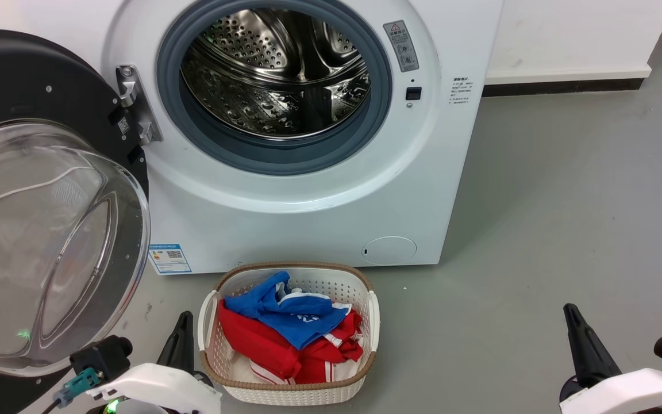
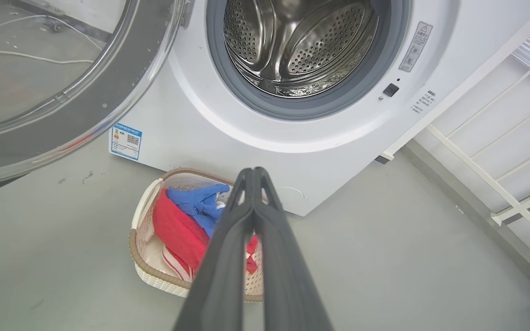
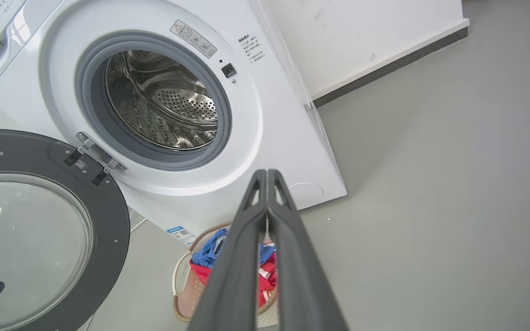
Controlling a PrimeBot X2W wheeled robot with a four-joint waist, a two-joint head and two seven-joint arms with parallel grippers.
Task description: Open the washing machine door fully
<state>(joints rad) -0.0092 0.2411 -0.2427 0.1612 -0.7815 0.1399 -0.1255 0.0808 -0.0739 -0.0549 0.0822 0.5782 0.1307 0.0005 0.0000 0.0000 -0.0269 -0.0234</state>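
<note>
Head view: washing machine door (image 1: 38, 230) swung out on the hinge (image 1: 135, 103) at the left of the opening, inner face and bulging glass bowl turned toward the camera, black rim running off the left and bottom edges. Possibly at full swing, though hard to judge from this angle. Behind it the white washing machine (image 1: 308, 213) on the grey floor (image 1: 538, 230), mouth uncovered, perforated steel drum (image 1: 273, 75) showing inside the grey-blue rubber ring (image 1: 285, 164), blue label sticker (image 1: 169, 258) at the front's lower left corner. Just before the machine, a white laundry basket (image 1: 293, 397) on the floor, a blue garment (image 1: 291, 316) lying over red garments (image 1: 256, 345) inside. Low at the left, the left hand (image 1: 184, 322), between the door's glass and the basket, touching neither. Low at the right, the right hand (image 1: 573, 319) over bare floor, well apart from machine and basket. Left wrist view: both fingers (image 2: 221, 276) pressed together up to the tips, clenched on nothing, pointing at the basket and the machine's front. Right wrist view: same clenched, empty state, tips meeting, aimed toward the foot of the machine.
</note>
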